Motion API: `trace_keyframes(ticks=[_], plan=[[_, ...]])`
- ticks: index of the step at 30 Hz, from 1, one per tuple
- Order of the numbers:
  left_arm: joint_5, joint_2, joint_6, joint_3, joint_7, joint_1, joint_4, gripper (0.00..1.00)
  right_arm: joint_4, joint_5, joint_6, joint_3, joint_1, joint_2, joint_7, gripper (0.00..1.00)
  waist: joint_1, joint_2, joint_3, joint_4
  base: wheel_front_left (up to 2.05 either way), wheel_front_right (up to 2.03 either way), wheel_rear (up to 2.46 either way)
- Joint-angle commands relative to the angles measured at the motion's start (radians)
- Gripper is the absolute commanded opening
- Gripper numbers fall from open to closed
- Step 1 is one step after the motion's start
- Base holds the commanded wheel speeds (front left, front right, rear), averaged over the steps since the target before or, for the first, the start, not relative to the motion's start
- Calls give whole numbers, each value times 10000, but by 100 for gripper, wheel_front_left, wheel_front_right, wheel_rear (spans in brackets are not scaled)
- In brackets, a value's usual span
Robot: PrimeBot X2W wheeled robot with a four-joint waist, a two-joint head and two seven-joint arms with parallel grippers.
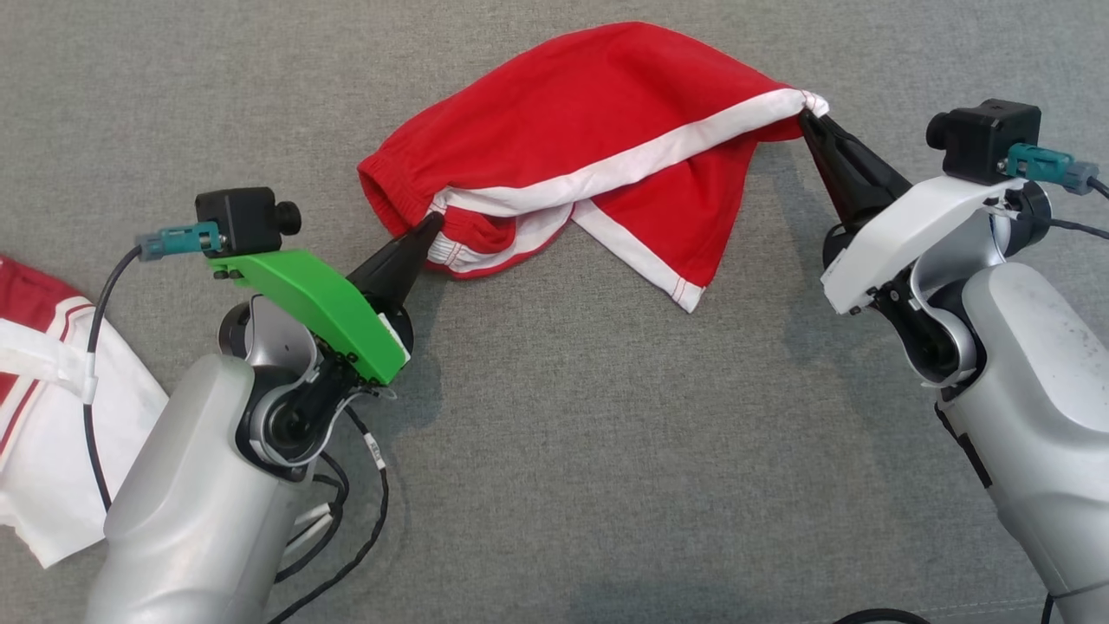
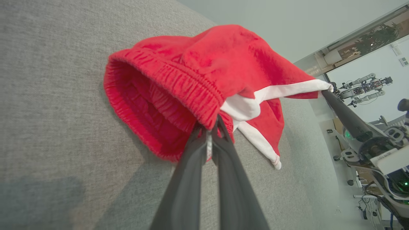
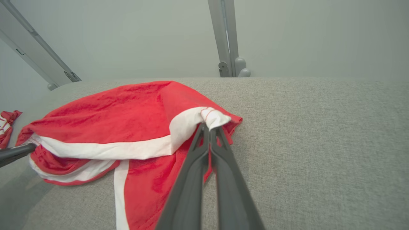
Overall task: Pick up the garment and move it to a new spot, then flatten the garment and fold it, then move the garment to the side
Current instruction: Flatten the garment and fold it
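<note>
Garment (image 1: 606, 121), red with white stripes, is strung across the middle of the grey fabric surface (image 1: 563, 433) between your two grippers. On the left, your left gripper (image 1: 431, 224) has its fingers pinched tight on the cloth at the elastic waistband (image 2: 191, 86). On the right, your right gripper (image 1: 810, 111) is clamped on the white-striped corner (image 3: 214, 116).

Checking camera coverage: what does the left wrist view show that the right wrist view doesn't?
Left wrist view: the elastic waistband opening and another robot far behind. Right wrist view: a second garment at its left edge and metal posts. Shared: the red shorts, the grey surface, left gripper and right gripper shut on the shorts.
</note>
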Motion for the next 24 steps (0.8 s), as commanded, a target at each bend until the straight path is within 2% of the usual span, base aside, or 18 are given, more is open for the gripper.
trace_keyframes(ticks=[1, 16, 19, 21, 22, 24], plan=[[-118, 73, -53, -51, -69, 33, 16, 0, 91, -27, 0, -52, -48, 28, -110, 0, 0, 0, 7, 33, 0, 0, 0], [-605, 363, -57, -711, -108, -173, -85, 0, 1417, -912, 0, -182, -1218, 525, -680, 0, 0, 0, 182, 219, 0, 0, 0], [-598, 415, -57, -772, -202, -355, -30, 22, 1665, -1029, 0, -171, -1485, 577, -744, 0, 0, 0, 342, 308, 0, 0, 0], [-622, 403, -57, -791, -248, -459, 27, 49, 1860, -1136, 0, -173, -1694, 645, -812, 0, 0, 0, 467, 361, 0, 0, 0], [-640, 386, -57, -795, -282, -518, 62, 99, 1972, -1189, 0, -178, -1801, 676, -851, 0, 0, 0, 528, 384, 0, 0, 0], [-700, 324, -57, -847, -271, -642, 113, 100, 2230, -1349, 0, -274, -2033, 726, -1009, 0, 0, 0, 650, 432, 0, 0, 0]])
